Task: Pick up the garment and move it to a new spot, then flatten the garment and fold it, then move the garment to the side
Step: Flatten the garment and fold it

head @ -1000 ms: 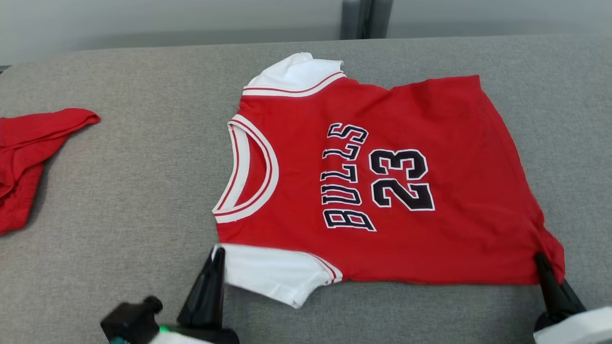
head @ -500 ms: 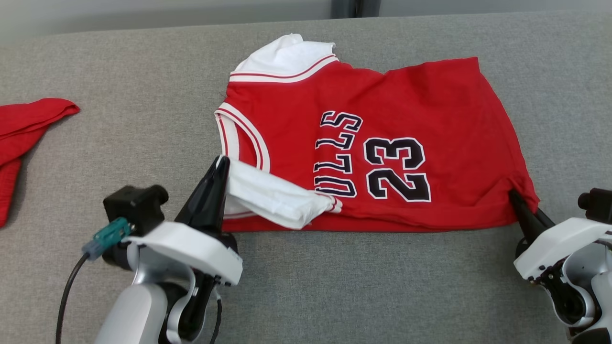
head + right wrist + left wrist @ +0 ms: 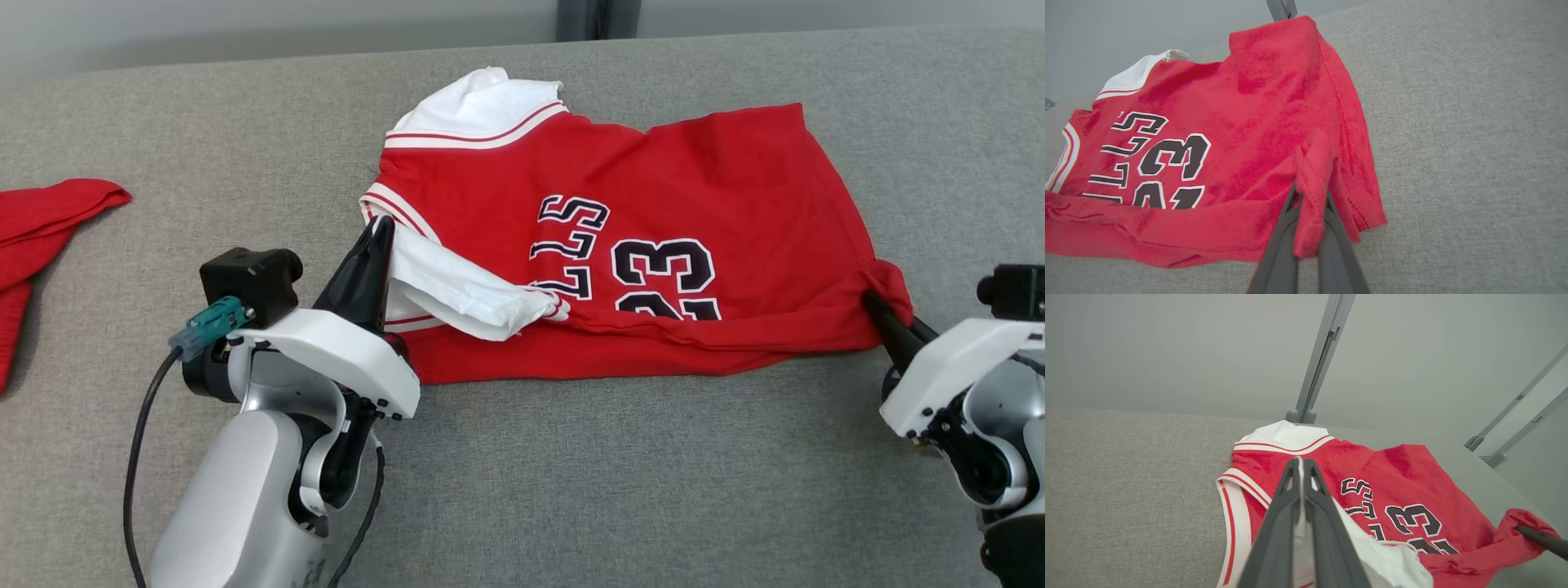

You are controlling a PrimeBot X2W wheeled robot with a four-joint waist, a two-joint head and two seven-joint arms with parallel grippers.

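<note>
One broad grey cloth-covered tabletop [image 3: 571, 490] is carrying everything here. Across its middle and far part the garment [image 3: 694, 180] is lying, a red jersey with dark lettering and white sleeves. Its near edge is lying doubled over toward the far side, so the fold is hiding the lower part of the number. At the far left another red cloth [image 3: 41, 220] is lying bunched, well apart from the jersey.

The left gripper [image 3: 380, 229] is pinching the near white sleeve [image 3: 465, 294] at the collar end, its fingers pressed together on the cloth. The right gripper [image 3: 872, 302] is pinching the near hem corner [image 3: 890, 282] on the right, with red fabric draping over its closed fingers.

I'm judging the jersey to be light, soft and limp: it is sagging between the two holds and wrinkling wherever it isn't being pulled taut. Thin knit like this is likely to slip from narrow fingers if tugged hard. The holds look best placed on the stitched hem corner and the sleeve seam, with both ends being carried evenly toward the far edge so the fold line is running straight.
</note>
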